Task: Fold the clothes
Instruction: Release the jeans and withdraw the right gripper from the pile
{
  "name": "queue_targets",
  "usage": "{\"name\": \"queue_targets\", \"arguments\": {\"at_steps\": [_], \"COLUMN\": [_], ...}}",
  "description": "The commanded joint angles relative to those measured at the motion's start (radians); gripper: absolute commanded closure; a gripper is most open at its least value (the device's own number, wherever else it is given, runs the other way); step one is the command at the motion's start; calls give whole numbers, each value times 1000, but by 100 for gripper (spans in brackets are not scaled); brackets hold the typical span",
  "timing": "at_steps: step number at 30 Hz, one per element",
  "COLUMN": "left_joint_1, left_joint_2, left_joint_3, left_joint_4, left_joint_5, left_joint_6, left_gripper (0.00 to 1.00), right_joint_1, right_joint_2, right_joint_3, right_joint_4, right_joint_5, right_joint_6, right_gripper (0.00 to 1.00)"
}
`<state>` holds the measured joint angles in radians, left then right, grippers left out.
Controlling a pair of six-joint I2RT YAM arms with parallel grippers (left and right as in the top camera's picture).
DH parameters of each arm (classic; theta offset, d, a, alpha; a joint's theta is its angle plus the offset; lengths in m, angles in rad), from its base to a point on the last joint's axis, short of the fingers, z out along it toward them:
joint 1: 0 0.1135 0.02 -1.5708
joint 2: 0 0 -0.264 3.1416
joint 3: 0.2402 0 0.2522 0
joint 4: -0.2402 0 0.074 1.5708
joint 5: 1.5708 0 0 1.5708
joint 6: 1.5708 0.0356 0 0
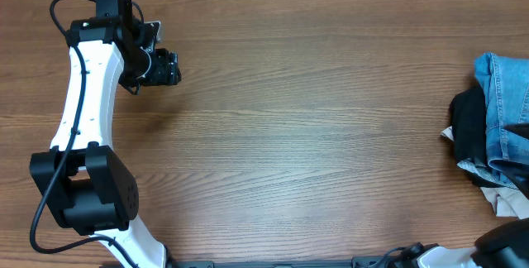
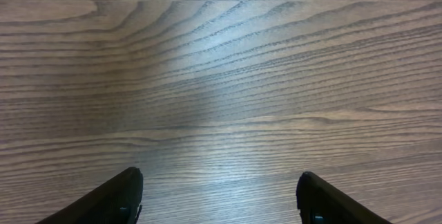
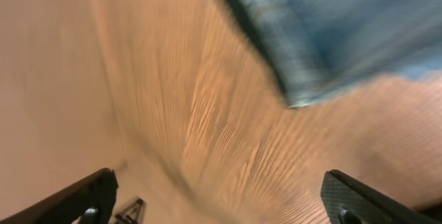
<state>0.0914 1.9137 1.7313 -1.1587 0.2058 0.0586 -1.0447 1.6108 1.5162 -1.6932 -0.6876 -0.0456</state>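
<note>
At the right edge of the table the jeans lie folded in a stack with a dark garment. The left gripper and right gripper both gape released, holding nothing

We see a matt, grained wood table; faded denim jeans; and a smooth, glossy plastic left arm.

Table centre was bare wood, w/ open passage left to right. Left arm blocked the left side; jeans, black garment & pale cloth crowded the right edge.
</note>
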Motion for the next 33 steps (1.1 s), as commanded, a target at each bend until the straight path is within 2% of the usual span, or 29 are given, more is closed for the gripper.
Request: {"name": "queue_targets", "arguments": {"at_steps": [1,4,5,6,9,13,16,19,23,27,33], "left_joint_1": [0,0,0,0,0,0,0,-1,-36,-130,-167], "left_joint_2": [-19,-19,-19,-19,-19,-19,-19,-22,-97,-290,-721], "left_joint_3": [20,20,20,20,20,20,20,20,13,-45,-327], "left_joint_4": [-7,-18,-22,-24,-39,-105,-169,-251,-282,-267,-105], "left_joint_5": [2,2,2,2,1,2,7,52,46,-56,-48], "left_joint_6": [-3,-3,-8,-14,-42,-106,-106,-34,-32,-48,-14], "left_gripper": [21,17,13,0,0,0,0,0,0,0,0], "right_joint_1": [205,500,599,677,941,1121,1134,1133,1133,1132,1132], "right_joint_2": [-63,-63,-62,-62,-62,-60,-51,-52,-53,-74,-265], "right_joint_3": [-3,-3,-3,-3,-3,-3,-3,-2,-2,-3,-19], "right_joint_4": [24,109,158,201,375,615,717,679,600,519,422], "right_joint_5": [-127,-87,-32,34,276,383,389,408,510,519,575], "right_joint_6": [-204,-272,-254,-206,-61,13,43,43,122,141,143], "right_gripper": [4,0,0,0,0,0,0,0,0,0,0]}}
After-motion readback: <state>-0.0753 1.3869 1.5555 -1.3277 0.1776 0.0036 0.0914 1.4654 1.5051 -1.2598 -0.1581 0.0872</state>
